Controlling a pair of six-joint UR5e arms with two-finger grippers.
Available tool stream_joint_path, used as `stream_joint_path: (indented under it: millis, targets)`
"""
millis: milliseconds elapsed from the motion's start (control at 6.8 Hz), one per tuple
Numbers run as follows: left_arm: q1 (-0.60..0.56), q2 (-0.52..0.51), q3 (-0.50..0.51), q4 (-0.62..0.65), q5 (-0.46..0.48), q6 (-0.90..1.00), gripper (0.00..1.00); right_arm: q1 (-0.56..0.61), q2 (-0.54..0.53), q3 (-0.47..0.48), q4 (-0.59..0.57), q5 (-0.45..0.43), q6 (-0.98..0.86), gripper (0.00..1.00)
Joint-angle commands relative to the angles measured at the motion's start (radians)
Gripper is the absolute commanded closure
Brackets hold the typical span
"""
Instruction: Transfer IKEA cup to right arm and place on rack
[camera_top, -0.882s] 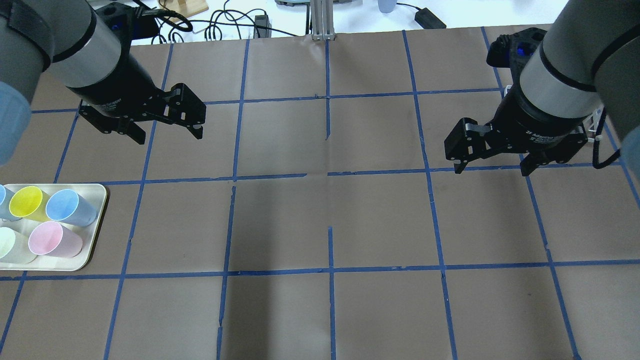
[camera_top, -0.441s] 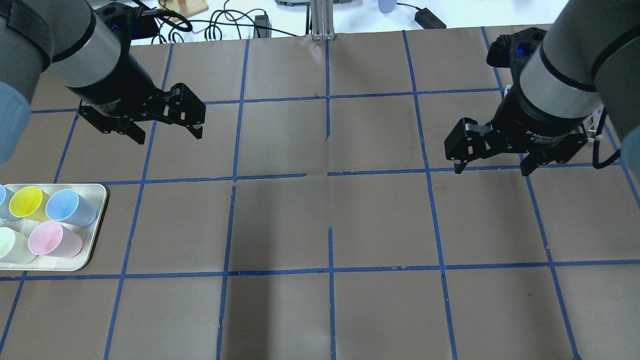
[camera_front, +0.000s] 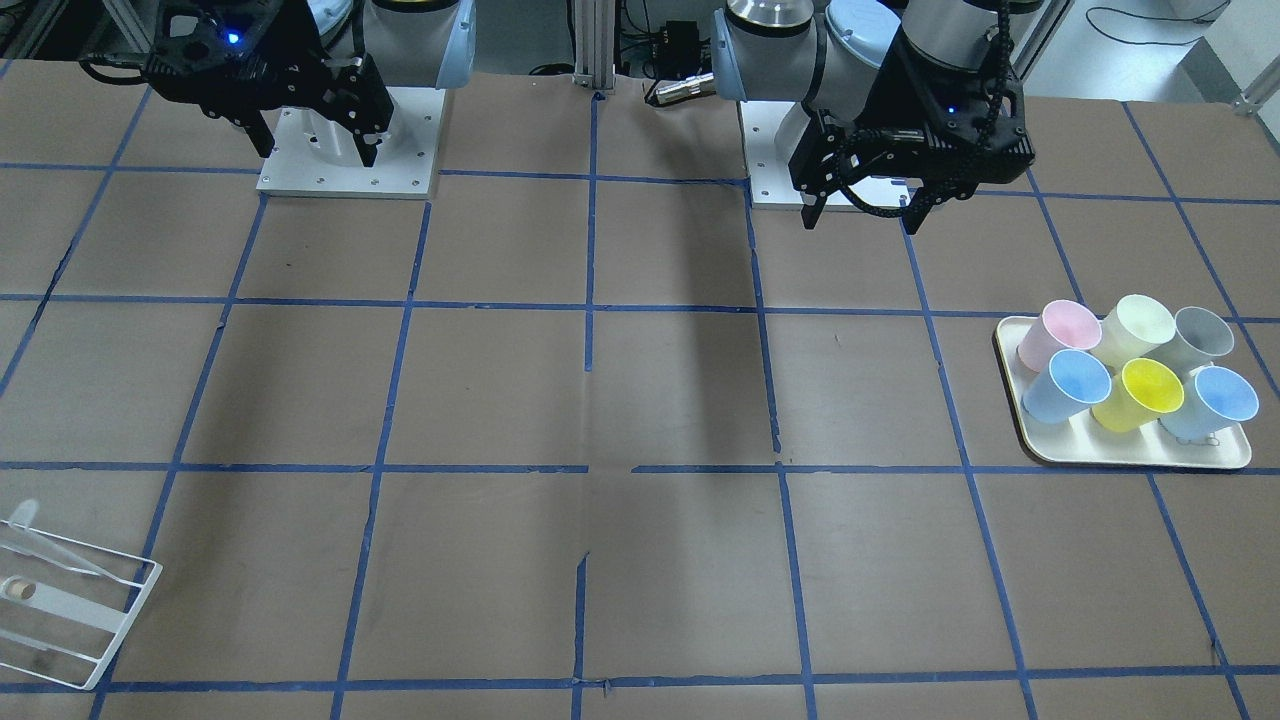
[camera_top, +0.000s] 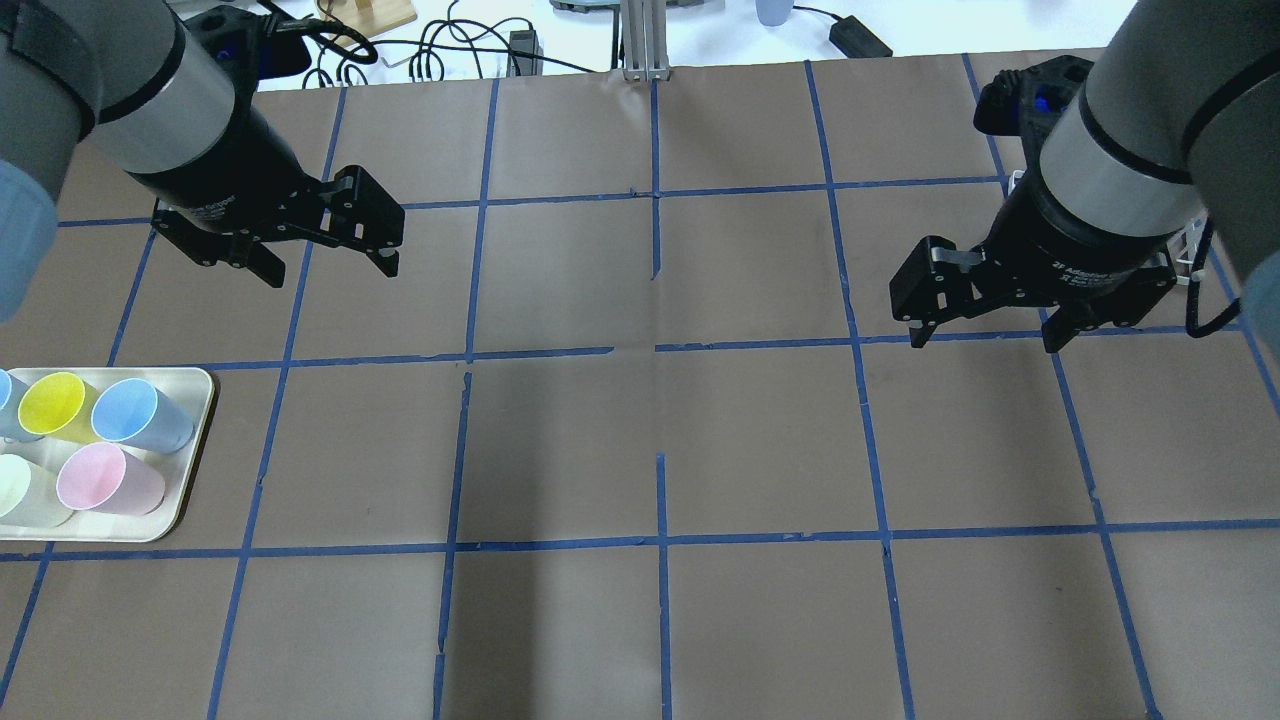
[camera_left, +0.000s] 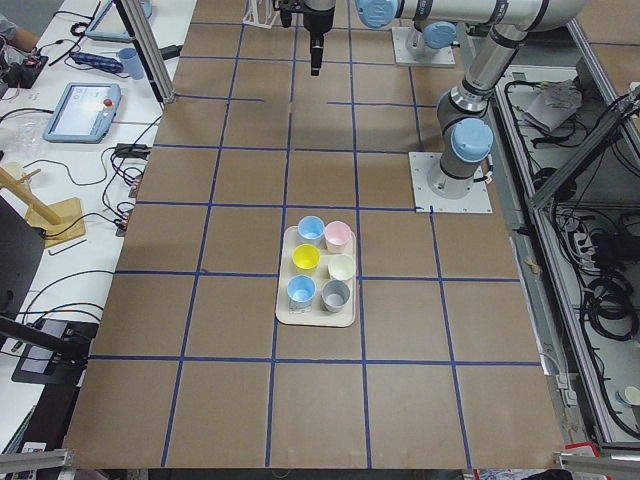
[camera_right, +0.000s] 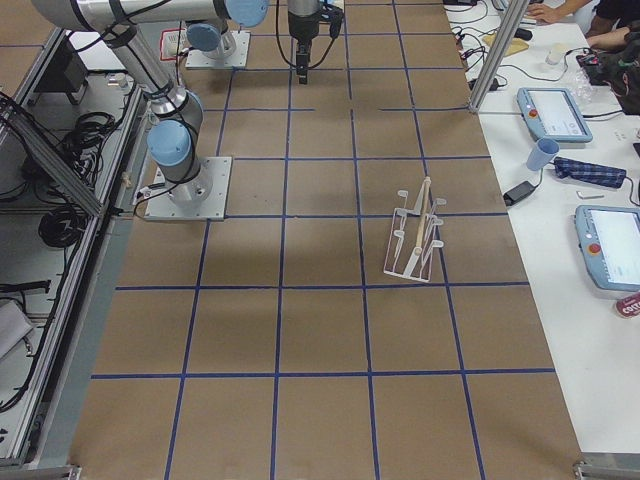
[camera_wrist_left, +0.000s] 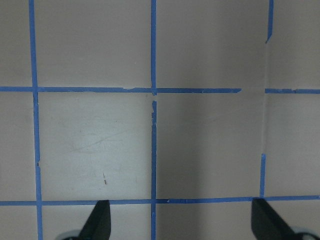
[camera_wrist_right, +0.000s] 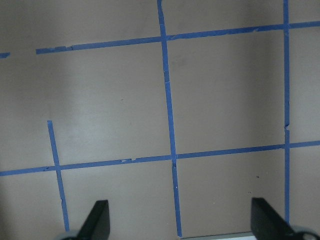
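The pale pink IKEA cup (camera_top: 105, 478) stands rim-up on a cream tray (camera_top: 197, 440) at the table's left side, among other cups; it also shows in the front view (camera_front: 1050, 330) and the left view (camera_left: 338, 236). My left gripper (camera_top: 330, 270) is open and empty, hovering to the right of the tray; the front view shows it too (camera_front: 860, 222). My right gripper (camera_top: 983, 342) is open and empty over the right side, also seen from the front (camera_front: 318, 155). The white wire rack (camera_front: 60, 600) stands at the far right of the table (camera_right: 417, 237). Both wrist views show only taped table.
Light blue (camera_front: 1070, 385), yellow (camera_front: 1140, 392), cream (camera_front: 1140, 325) and grey (camera_front: 1198, 335) cups share the tray. Cables (camera_top: 450, 45) lie beyond the table's far edge. The arm base plates (camera_front: 400, 170) sit at the robot's side. Blue tape lines grid the brown table.
My left gripper has shifted slightly to the left. The right gripper and the cups have not moved.
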Motion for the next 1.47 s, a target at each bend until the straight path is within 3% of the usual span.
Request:
stream_joint_path:
  millis: [0, 147, 588, 882, 1029, 1324]
  targets:
    - [0.069, -0.003, -0.001, 0.021, 0.003, 0.185, 0.0, 0.0, -0.002, 0.0, 0.001, -0.001, 0.0, 0.0]
    - [0.16, -0.002, -0.004, 0.004, 0.0, 0.239, 0.0, 0.0, -0.002, 0.0, 0.001, -0.001, 0.0, 0.0]
    - [0.429, -0.017, -0.057, 0.018, -0.01, 0.63, 0.0, 0.0, -0.002, 0.0, -0.002, 0.001, 0.002, 0.0]
    - [0.517, -0.041, -0.1, 0.05, 0.005, 0.82, 0.0, 0.0, -0.005, 0.002, 0.004, 0.007, 0.002, 0.0]
    - [0.555, -0.052, -0.148, 0.096, 0.04, 0.83, 0.0, 0.0, 0.0, 0.0, 0.001, 0.01, 0.0, 0.0]
    - [0.681, -0.087, -0.267, 0.307, 0.042, 1.105, 0.0, 0.0, 0.002, 0.0, 0.027, 0.015, 0.002, 0.0]
